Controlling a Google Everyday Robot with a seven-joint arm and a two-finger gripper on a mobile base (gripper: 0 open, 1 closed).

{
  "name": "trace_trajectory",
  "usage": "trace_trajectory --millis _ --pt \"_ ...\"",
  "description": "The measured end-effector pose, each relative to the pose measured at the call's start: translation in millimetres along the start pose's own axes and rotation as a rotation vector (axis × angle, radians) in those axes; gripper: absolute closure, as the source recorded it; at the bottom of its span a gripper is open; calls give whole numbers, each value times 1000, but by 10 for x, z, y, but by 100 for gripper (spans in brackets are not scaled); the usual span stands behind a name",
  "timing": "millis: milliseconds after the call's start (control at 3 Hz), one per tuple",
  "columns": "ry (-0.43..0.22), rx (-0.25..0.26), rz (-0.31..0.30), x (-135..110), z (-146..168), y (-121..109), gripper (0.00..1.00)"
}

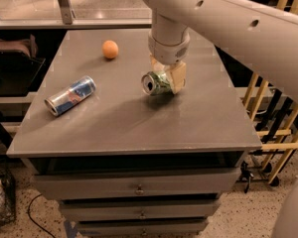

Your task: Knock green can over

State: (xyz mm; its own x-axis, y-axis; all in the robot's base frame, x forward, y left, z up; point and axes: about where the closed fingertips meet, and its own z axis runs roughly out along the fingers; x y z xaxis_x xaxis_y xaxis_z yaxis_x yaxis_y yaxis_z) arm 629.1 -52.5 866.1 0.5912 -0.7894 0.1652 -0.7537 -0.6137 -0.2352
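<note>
The green can (155, 83) is held on its side just above the middle of the grey table (139, 128), its silver top facing left towards the camera. My gripper (167, 79) comes down from above on the white arm (228, 19) and is shut on the green can. One tan finger (178, 77) presses the can's right side and the other sits behind it. The can is a little above the table's surface, its shadow directly under it.
A blue-and-silver can (70, 95) lies on its side at the table's left. An orange ball (110, 49) sits at the back left. Drawers (139, 187) are below the tabletop. Wooden racks (268, 108) stand to the right, dark shelving to the left.
</note>
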Motion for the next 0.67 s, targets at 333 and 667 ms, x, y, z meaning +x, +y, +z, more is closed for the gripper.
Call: trace_trajectory --millis 333,667 --pt "-30 -32 -12 -85 55 22 100" --pt "-58 -52 -16 -153 91 38 100"
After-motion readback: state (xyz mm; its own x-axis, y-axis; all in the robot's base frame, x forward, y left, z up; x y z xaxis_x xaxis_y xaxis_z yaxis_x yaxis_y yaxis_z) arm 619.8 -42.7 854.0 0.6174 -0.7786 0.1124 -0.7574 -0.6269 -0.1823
